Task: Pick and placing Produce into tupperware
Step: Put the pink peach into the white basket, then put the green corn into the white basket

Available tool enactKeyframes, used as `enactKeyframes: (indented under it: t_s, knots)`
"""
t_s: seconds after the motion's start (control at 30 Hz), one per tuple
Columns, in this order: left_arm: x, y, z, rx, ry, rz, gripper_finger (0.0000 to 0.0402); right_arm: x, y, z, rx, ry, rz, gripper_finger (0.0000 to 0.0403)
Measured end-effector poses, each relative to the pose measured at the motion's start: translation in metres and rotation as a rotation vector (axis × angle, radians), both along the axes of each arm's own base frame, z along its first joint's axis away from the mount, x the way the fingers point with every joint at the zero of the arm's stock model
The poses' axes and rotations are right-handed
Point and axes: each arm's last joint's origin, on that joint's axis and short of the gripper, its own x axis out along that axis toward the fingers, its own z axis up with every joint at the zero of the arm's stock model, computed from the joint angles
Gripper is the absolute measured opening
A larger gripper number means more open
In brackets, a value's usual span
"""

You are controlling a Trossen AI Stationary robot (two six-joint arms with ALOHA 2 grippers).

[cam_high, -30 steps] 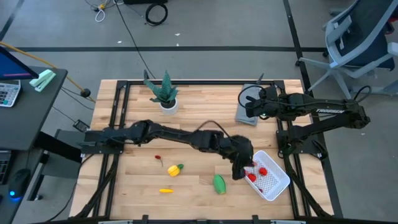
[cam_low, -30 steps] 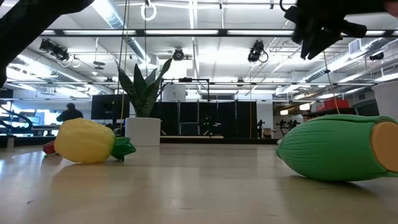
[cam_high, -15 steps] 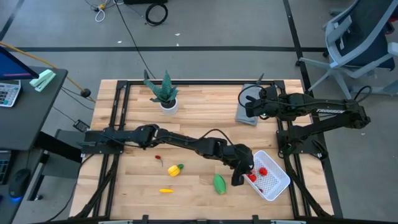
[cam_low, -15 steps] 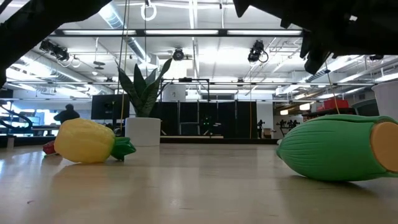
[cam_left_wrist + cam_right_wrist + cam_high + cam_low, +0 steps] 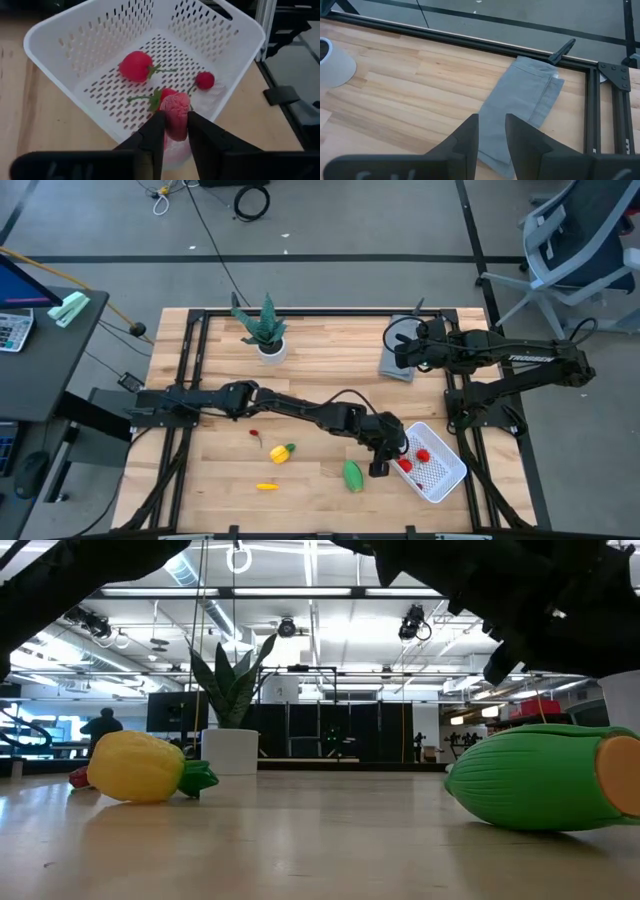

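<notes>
Since the earlier frames, the left arm has been lowered, so that the left gripper (image 5: 381,463) now sits at the near-left rim of the tupperware (image 5: 448,478) rather than over its corner; the right arm has not moved. In the left wrist view the left gripper (image 5: 173,131) is seen clamped on a pink-red produce piece (image 5: 175,112), held between the fingers just above the container's rim (image 5: 70,22), apart from the perforated bottom. Three red pieces are already lying inside: a round one with a green stem (image 5: 136,66), a small one (image 5: 204,80) and one partly hidden behind the held piece (image 5: 161,95). The right gripper (image 5: 404,352) is held over the folded grey cloth (image 5: 396,363) at the far right of the table, its fingers (image 5: 465,137) slightly apart with nothing between them. A potted plant (image 5: 266,330) stands at the far side. On the bare wood, the green oblong (image 5: 353,475) lies just beside the left gripper, the yellow piece with a green end (image 5: 283,452) farther left, the thin yellow-orange one (image 5: 267,486) near the front edge, and a tiny red piece (image 5: 254,434) beside them.
</notes>
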Motion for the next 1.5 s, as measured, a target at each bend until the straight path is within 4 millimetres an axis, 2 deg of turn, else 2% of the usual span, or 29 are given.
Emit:
enactKeyframes:
  t_s: [0.2,0.33,0.43,0.57,0.7,0.87,1.07,1.2,1.3,1.5]
  knots:
    - [0.0,0.0,-0.001,-0.017,0.008,0.022,0.0129,0.0,0.0,0.0,0.0,0.0,0.001,0.0105]
    - [-0.001,0.001,0.008,-0.021,-0.005,0.024,0.0159,0.0,0.0,0.0,0.0,0.0,0.001,0.0105]
    - [-0.006,0.002,0.021,-0.021,-0.003,0.021,0.0178,0.0,0.0,0.0,0.0,0.0,0.0,0.0105]
    - [-0.017,0.005,0.054,-0.019,-0.014,0.018,0.0189,0.0,0.0,0.0,0.0,0.0,0.001,0.0105]
    - [-0.037,0.01,0.083,0.005,0.047,0.01,0.0187,0.0,0.0,0.0,0.0,-0.001,0.0,0.0105]
    - [-0.071,0.016,0.107,0.001,0.254,0.045,0.0182,0.0,0.0,0.0,0.0,-0.001,0.0,0.0105]
    - [-0.114,0.025,0.116,-0.027,0.609,0.189,0.0187,0.001,0.0,0.001,0.006,-0.038,-0.02,0.0105]
    - [-0.139,0.029,0.114,0.059,0.833,0.31,0.0183,0.003,0.0,0.002,0.006,-0.083,-0.05,0.0105]
    - [-0.142,0.029,0.111,0.093,0.857,0.358,0.0176,0.002,0.0,0.002,0.002,-0.057,-0.021,0.0105]
    - [-0.154,0.027,0.131,0.062,0.82,0.363,0.0166,-0.002,0.007,0.0,0.159,-0.032,0.087,0.0105]
